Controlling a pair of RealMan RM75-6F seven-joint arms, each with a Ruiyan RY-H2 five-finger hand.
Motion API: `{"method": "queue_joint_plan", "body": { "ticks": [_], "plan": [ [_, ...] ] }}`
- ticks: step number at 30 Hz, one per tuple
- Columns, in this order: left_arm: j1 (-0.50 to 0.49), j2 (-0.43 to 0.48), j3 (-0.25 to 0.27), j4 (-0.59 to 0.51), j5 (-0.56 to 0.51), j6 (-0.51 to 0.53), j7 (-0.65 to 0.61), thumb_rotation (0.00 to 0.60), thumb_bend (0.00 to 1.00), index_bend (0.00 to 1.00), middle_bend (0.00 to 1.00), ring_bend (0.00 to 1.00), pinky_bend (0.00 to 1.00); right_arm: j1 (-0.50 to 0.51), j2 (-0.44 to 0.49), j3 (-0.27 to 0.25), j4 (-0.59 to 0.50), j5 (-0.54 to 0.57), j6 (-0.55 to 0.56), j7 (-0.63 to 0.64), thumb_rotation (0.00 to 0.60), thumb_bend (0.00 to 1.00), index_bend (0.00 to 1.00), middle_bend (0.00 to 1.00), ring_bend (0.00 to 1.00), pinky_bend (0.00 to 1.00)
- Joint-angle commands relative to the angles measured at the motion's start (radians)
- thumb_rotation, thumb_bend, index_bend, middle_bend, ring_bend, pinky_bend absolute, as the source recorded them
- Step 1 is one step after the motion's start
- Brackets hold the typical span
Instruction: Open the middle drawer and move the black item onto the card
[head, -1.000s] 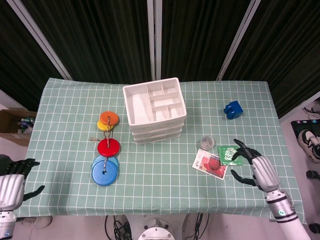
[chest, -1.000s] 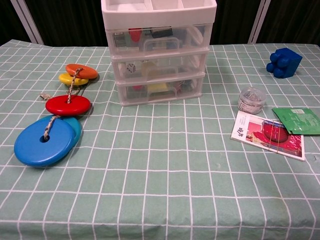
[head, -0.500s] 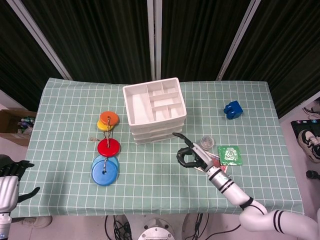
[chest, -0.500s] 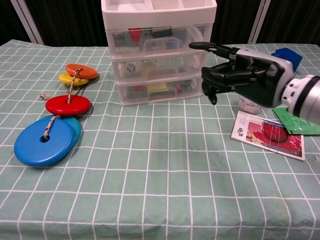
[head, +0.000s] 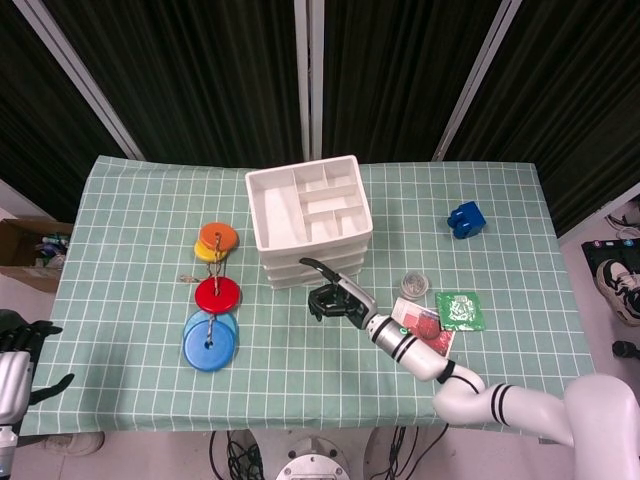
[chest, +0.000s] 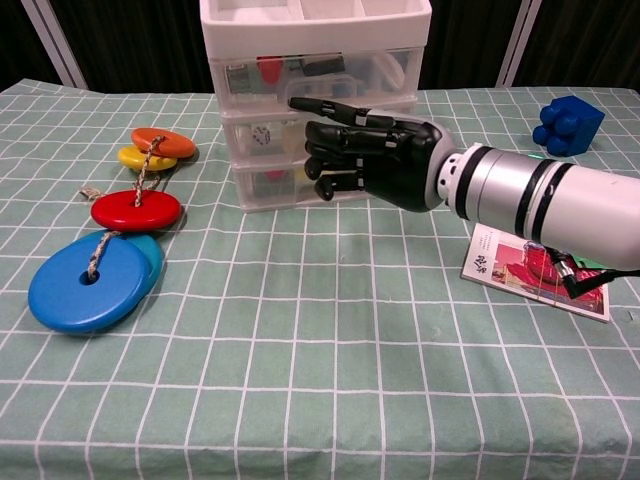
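Green checked cloth covers the table, dark curtains behind. At centre stands the white plastic three-drawer cabinet, all drawers closed; the middle drawer holds contents I cannot make out, so the black item is not identifiable. The right hand hovers at the cabinet's front, fingers loosely curled, gripping nothing. At four o'clock lies the red picture card. The left hand rests at eight o'clock, off the table, fingers slightly spread.
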Motion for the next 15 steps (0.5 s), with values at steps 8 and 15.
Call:
{"method": "queue_joint_plan", "body": {
  "ticks": [8, 15],
  "plan": [
    [0.000, -0.004, 0.000, 0.007, -0.002, -0.004, -0.006, 0.600, 0.00, 0.31, 0.25, 0.22, 0.21, 0.031, -0.014, -0.008, 0.022, 0.007, 0.008, 0.006, 0.600, 0.48, 0.11, 0.78, 0.61, 0.67],
    [-0.003, -0.004, -0.001, 0.011, -0.001, -0.007, -0.007, 0.600, 0.00, 0.31, 0.25, 0.22, 0.21, 0.036, -0.014, -0.017, 0.030, 0.012, 0.024, 0.009, 0.600, 0.48, 0.13, 0.78, 0.61, 0.67]
  ]
}}
